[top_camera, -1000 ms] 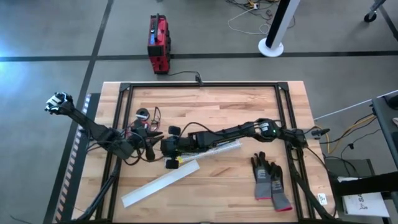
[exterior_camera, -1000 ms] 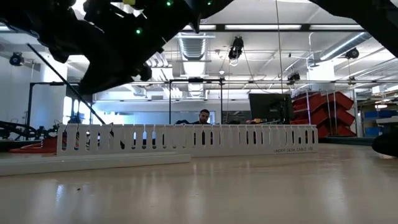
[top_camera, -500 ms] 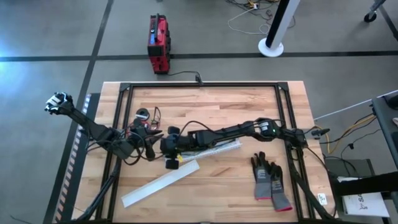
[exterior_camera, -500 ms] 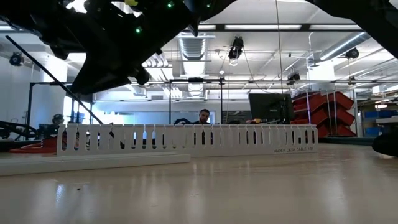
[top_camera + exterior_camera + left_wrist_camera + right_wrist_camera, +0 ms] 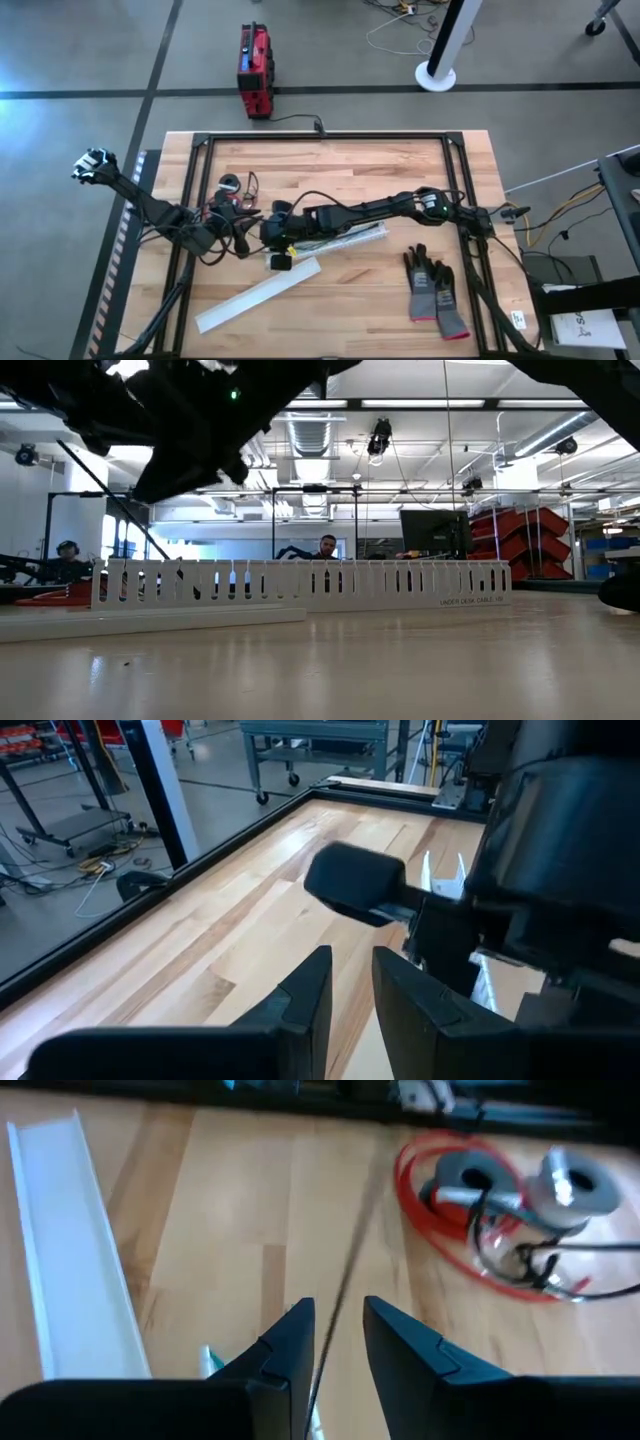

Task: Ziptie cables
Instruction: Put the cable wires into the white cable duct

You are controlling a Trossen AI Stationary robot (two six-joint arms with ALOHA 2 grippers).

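Thin black cables [image 5: 305,199] loop loosely over the table's middle. A small coil of red and black wire [image 5: 232,186] [image 5: 490,1210] lies at their left end. My right gripper [image 5: 266,234] [image 5: 333,1330] reaches across from the right, with one straight black cable [image 5: 350,1260] running between its fingers. My left gripper [image 5: 248,223] [image 5: 351,980] faces it from the left, close by. It is open by a narrow gap, and only bare wood shows between its fingers. My right gripper has a single thin black cable [image 5: 325,1350] between its two fingers, running along them. The cable leaves the fingers in a straight, taut line toward the coil. Where the pads meet it lies below the picture's edge.
A long white channel strip [image 5: 258,295] [image 5: 70,1250] lies near the front left. A slotted white strip [image 5: 352,237] [image 5: 300,585] lies under my right arm. A pair of gloves [image 5: 435,292] lies at the right. A red box [image 5: 255,55] stands on the floor beyond the far edge.
My right gripper has shifted a little toward the table's right. In the low view the taut black cable has swung to one side and back.
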